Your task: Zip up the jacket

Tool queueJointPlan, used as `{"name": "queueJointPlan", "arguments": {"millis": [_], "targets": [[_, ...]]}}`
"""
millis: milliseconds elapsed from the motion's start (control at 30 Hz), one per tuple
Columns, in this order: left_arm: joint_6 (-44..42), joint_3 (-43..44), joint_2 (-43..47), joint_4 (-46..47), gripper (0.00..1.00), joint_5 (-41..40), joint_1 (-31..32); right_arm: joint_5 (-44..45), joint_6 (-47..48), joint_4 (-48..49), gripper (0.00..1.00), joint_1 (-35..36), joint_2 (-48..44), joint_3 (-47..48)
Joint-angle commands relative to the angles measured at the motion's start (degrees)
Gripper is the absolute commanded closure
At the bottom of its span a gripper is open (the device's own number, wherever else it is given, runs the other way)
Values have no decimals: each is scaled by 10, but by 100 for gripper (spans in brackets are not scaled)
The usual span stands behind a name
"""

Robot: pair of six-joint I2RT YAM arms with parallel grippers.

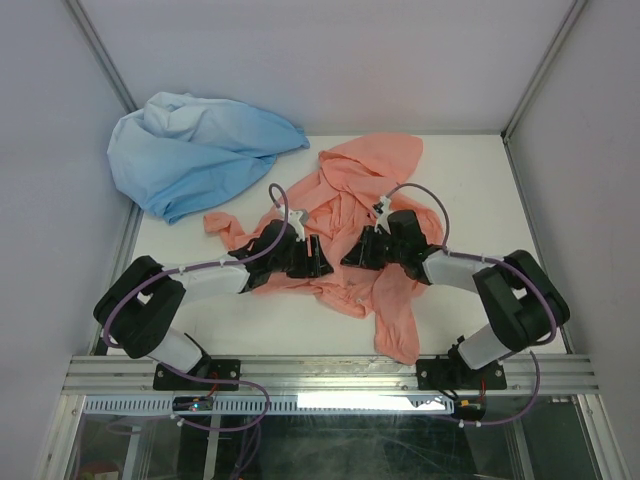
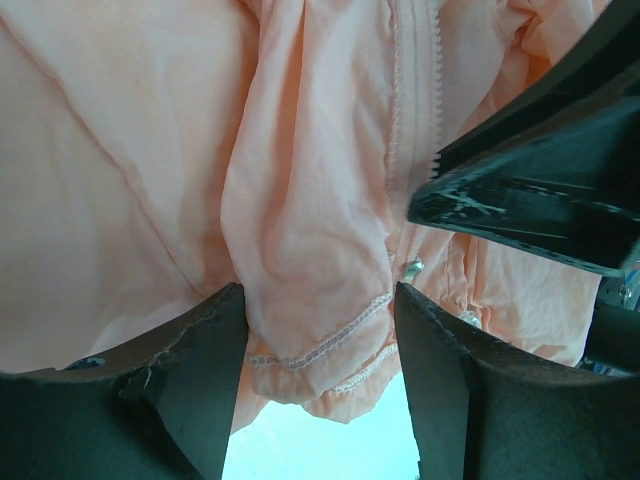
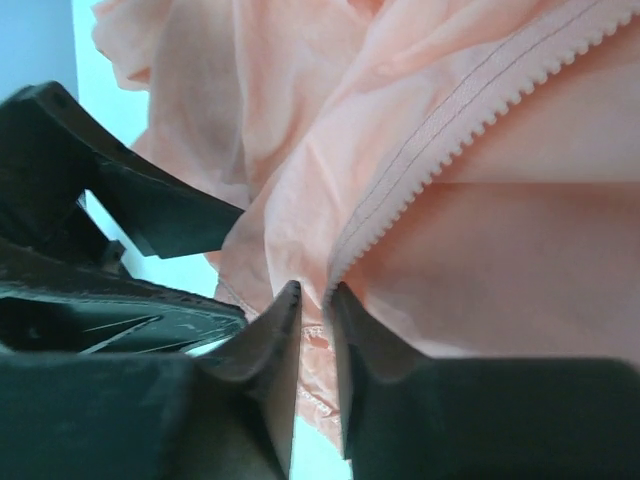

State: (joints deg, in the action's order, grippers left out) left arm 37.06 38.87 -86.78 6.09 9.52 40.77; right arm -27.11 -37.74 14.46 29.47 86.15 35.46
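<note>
The salmon-pink jacket (image 1: 350, 195) lies crumpled in the middle of the table, hood toward the back. Both grippers meet at its lower front. My left gripper (image 1: 316, 262) (image 2: 320, 305) stands open, one finger on each side of a bulging fold of the stitched bottom hem (image 2: 320, 345). A small metal piece (image 2: 412, 267) shows at the foot of the zip tape (image 2: 415, 100). My right gripper (image 1: 352, 252) (image 3: 314, 292) is shut on the jacket's edge right beside the zip teeth (image 3: 440, 135), fabric pinched between its narrow-set fingers.
A light blue garment (image 1: 195, 150) is heaped at the back left corner. White walls close in the table (image 1: 480, 200) on three sides. The right gripper's black finger (image 2: 530, 190) crowds the left wrist view; the left gripper's body (image 3: 120, 200) shows in the right wrist view.
</note>
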Motion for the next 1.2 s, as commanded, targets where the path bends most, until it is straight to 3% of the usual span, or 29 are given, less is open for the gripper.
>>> {"name": "queueJointPlan", "arguments": {"millis": [0, 67, 133, 400, 600, 833, 1167], "targets": [[14, -8, 23, 44, 40, 23, -4, -14, -11, 54, 85, 8, 28, 25], [13, -12, 42, 39, 39, 11, -6, 1, -1, 40, 100, 6, 25, 33], [5, -16, 81, 22, 37, -5, -15, 1, -1, -31, 100, 0, 8, 54], [-19, -34, 230, -102, 29, -99, -87, 170, 141, -317, 100, -55, -170, 137], [-15, -50, 256, -134, 26, -124, -143, 282, 178, -463, 100, -71, -281, 199], [-9, -64, 207, -124, 26, -128, -148, 447, 200, -532, 100, -80, -356, 238], [-17, -63, 118, -103, 30, -161, -148, 397, 208, -490, 100, -81, -337, 204]]}}
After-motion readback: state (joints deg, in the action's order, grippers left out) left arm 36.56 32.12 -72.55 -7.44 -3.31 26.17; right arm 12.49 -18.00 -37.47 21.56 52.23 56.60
